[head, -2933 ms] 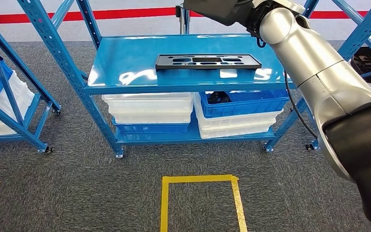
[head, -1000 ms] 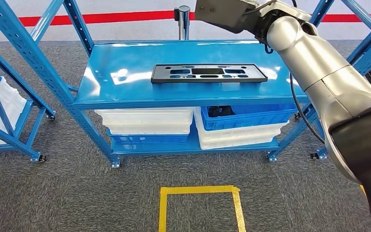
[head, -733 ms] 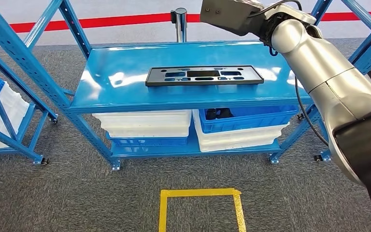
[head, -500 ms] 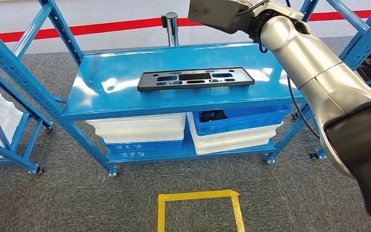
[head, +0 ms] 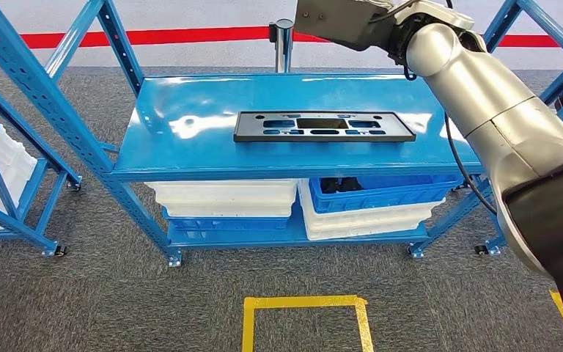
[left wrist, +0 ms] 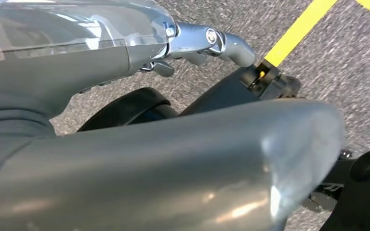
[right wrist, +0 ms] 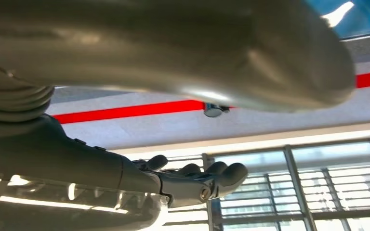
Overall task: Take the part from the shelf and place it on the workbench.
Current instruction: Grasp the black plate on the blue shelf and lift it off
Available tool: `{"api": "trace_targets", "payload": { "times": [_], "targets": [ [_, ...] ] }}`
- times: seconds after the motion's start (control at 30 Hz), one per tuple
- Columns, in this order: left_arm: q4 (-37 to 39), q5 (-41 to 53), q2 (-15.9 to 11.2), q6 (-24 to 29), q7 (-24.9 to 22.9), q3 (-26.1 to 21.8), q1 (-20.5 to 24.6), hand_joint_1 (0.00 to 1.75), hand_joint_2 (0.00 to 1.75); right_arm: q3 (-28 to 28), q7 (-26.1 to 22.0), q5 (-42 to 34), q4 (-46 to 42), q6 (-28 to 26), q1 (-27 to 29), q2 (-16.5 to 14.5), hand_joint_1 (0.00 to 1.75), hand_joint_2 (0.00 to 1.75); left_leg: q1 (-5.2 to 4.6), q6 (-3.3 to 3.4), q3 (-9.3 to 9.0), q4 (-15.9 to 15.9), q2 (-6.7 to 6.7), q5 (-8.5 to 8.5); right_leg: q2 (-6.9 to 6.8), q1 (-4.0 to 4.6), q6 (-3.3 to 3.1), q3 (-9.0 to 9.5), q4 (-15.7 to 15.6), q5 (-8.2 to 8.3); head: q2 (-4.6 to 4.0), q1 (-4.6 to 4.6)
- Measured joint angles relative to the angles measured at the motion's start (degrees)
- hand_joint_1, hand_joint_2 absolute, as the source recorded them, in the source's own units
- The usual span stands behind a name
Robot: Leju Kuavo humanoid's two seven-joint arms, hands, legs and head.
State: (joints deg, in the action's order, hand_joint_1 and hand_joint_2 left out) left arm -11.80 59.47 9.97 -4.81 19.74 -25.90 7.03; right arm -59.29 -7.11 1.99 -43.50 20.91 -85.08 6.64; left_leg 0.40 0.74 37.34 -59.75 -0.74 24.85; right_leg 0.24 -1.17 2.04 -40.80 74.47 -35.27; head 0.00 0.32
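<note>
The flat black plastic part with cut-out holes [head: 324,125] lies on the shiny blue metal shelf [head: 190,139], long side running left to right. The right hand [right wrist: 192,180] is raised above the shelf with fingers spread and holding nothing. It should come down slowly over the middle. The left hand [left wrist: 207,43] hangs low, holding nothing

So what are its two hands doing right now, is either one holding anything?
Left hand: holds nothing, but whether its fingers are apart or curled cannot be told.
Right hand: open, fingers stretched out, holding nothing.
</note>
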Motion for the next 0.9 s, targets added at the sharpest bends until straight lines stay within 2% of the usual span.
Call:
{"api": "trace_targets", "payload": {
  "times": [0.03, 0.1, 0.13, 0.17, 0.27, 0.33, 0.37, 0.43, 0.47, 0.5, 0.53, 0.6, 0.63, 0.67, 0.8, 0.83, 0.87, 0.9],
  "targets": [
    [0.00, 0.00, 0.00, 0.00, -0.02, 0.00, -0.01, 0.00, 0.00, -0.05, 0.03, 0.00, 0.00, 0.02, 0.13, 0.05, 0.00, 0.00, 0.00, -0.04, -0.26, -0.01, -0.09, 0.19, 0.00, 0.00, -0.03, 0.02, -1.38, 1.91, 0.00, 0.35],
    [0.00, -0.01, 0.00, 0.00, -0.03, 0.00, -0.02, 0.00, 0.00, -0.08, 0.04, 0.00, -0.01, 0.04, 0.03, 0.09, 0.00, 0.00, -0.04, -0.39, -0.82, -0.05, -0.28, 0.65, -0.02, 0.01, -0.12, 2.36, -8.41, 6.81, 0.00, 0.95],
    [0.00, -0.02, 0.00, 0.00, -0.05, 0.00, 0.00, 0.00, 0.00, -0.10, 0.03, -0.01, -0.02, 0.05, -0.16, 0.09, 0.00, 0.00, -0.14, -0.65, -0.97, -0.14, -0.37, 0.88, -0.01, 0.06, -0.25, 3.62, -11.76, 8.21, 0.00, 1.11],
    [0.00, -0.05, 0.00, 0.00, -0.09, 0.00, 0.03, 0.00, 0.00, -0.13, 0.03, -0.01, -0.02, 0.08, -0.26, 0.09, 0.00, 0.00, -0.22, -0.91, -1.06, -0.15, -0.42, 1.04, 0.02, 0.13, -0.38, 4.45, -13.84, 8.81, 0.00, 1.10],
    [0.00, -0.11, 0.00, -0.05, -0.20, 0.00, 0.00, 0.00, 0.00, -0.32, 0.11, -0.02, -0.03, 0.12, -0.25, 0.22, 0.00, 0.00, -0.31, -1.63, -1.26, 0.03, -0.41, 1.33, 0.17, 0.23, -1.12, 5.06, -14.95, 8.43, 0.00, 0.66],
    [0.00, -0.11, 0.00, -0.11, -0.20, 0.00, -0.06, 0.00, 0.00, -0.39, 0.13, -0.08, -0.09, 0.11, -0.36, 0.29, 0.00, 0.00, -0.28, -2.14, -0.70, -1.78, -0.07, 2.43, 0.20, 0.01, -1.82, 5.57, -15.07, 8.24, 0.00, 0.11],
    [0.00, -0.11, 0.00, -0.14, -0.20, 0.00, -0.05, 0.00, 0.00, -0.43, 0.12, -0.12, -0.13, 0.12, -0.43, 0.28, 0.00, 0.00, -0.21, -2.32, 0.40, -4.37, 0.11, 3.62, 0.20, -0.09, -2.13, 5.93, -15.11, 8.06, 0.00, -0.29],
    [0.00, -0.11, 0.00, -0.16, -0.20, 0.00, -0.07, 0.00, 0.00, -0.61, 0.13, -0.19, -0.15, 0.15, -0.34, 0.27, 0.00, 0.00, -0.10, -2.53, 4.18, -12.02, 0.29, 6.40, 0.19, -0.05, -2.49, 6.67, -15.11, 7.51, 0.00, -1.11],
    [0.00, -0.11, 0.00, -0.16, -0.20, 0.00, -0.10, 0.00, 0.00, -0.72, 0.14, -0.20, -0.15, 0.17, -0.21, 0.27, 0.00, 0.00, -0.07, -2.56, 5.91, -15.05, 0.29, 7.04, 0.19, -0.02, -2.54, 7.09, -15.10, 7.18, 0.00, -1.36],
    [0.00, -0.11, 0.00, -0.16, -0.20, 0.00, -0.12, 0.00, 0.00, -0.80, 0.16, -0.20, -0.15, 0.18, -0.09, 0.27, 0.00, 0.00, -0.07, -2.55, 6.83, -16.20, 0.29, 6.64, 0.21, -0.01, -2.50, 7.57, -15.10, 6.80, 0.00, -1.58],
    [0.00, -0.11, 0.00, -0.15, -0.20, 0.00, -0.13, 0.00, 0.00, -0.85, 0.19, -0.20, -0.15, 0.19, -0.02, 0.27, 0.00, 0.00, -0.07, -2.48, 6.64, -15.01, 0.29, 5.17, 0.22, -0.01, -2.42, 8.14, -15.10, 6.37, 0.00, -1.77],
    [0.01, -0.11, 0.00, -0.16, -0.21, 0.00, -0.17, 0.00, 0.00, -0.86, 0.20, -0.21, -0.15, 0.19, -0.08, 0.28, 0.00, 0.00, -0.14, -2.20, 3.72, -7.64, 0.28, 0.73, 0.23, -0.04, -2.16, 9.39, -15.15, 5.41, 0.00, -2.10],
    [0.01, -0.11, 0.00, -0.17, -0.21, 0.00, -0.18, 0.00, 0.00, -0.87, 0.20, -0.21, -0.14, 0.21, -0.19, 0.29, 0.00, 0.00, -0.27, -2.04, 2.11, -4.07, 0.27, -0.60, 0.25, 0.03, -1.93, 9.84, -15.19, 4.96, 0.00, -2.23],
    [0.02, -0.11, 0.00, -0.17, -0.21, 0.00, -0.17, 0.00, 0.00, -0.88, 0.21, -0.21, -0.14, 0.24, -0.30, 0.30, 0.00, 0.00, -0.41, -1.84, 1.01, -1.68, 0.26, -1.13, 0.26, 0.09, -1.67, 10.12, -15.34, 4.63, 0.00, -2.32],
    [0.02, -0.11, 0.00, -0.17, -0.21, 0.00, -0.17, 0.00, 0.00, -0.83, 0.25, -0.24, -0.17, 0.29, -0.40, 0.37, 0.00, 0.00, -0.61, -0.58, -0.42, 0.28, 0.12, 0.09, 0.24, 0.15, -0.51, 10.75, -15.14, 4.49, 0.00, -2.24],
    [0.02, -0.11, 0.00, -0.17, -0.21, 0.00, -0.15, 0.00, 0.00, -0.80, 0.25, -0.26, -0.17, 0.29, -0.51, 0.39, 0.00, 0.00, -0.53, -0.26, -0.93, 0.51, 0.09, 0.29, 0.22, 0.14, -0.38, 10.24, -14.05, 4.20, 0.00, -2.05],
    [0.02, -0.10, 0.01, -0.17, -0.20, 0.00, -0.12, 0.00, 0.00, -0.80, 0.24, -0.27, -0.17, 0.29, -0.62, 0.40, 0.00, 0.00, -0.44, -0.01, -1.43, 0.71, 0.08, 0.51, 0.20, 0.15, -0.29, 8.94, -11.82, 3.59, 0.00, -1.80],
    [0.02, -0.10, 0.02, -0.17, -0.20, 0.00, -0.10, 0.00, 0.00, -0.82, 0.22, -0.28, -0.17, 0.29, -0.68, 0.43, 0.00, 0.00, -0.39, 0.22, -1.84, 0.79, 0.10, 0.81, 0.19, 0.14, -0.23, 6.89, -8.59, 2.70, 0.00, -1.48]
  ]
}}
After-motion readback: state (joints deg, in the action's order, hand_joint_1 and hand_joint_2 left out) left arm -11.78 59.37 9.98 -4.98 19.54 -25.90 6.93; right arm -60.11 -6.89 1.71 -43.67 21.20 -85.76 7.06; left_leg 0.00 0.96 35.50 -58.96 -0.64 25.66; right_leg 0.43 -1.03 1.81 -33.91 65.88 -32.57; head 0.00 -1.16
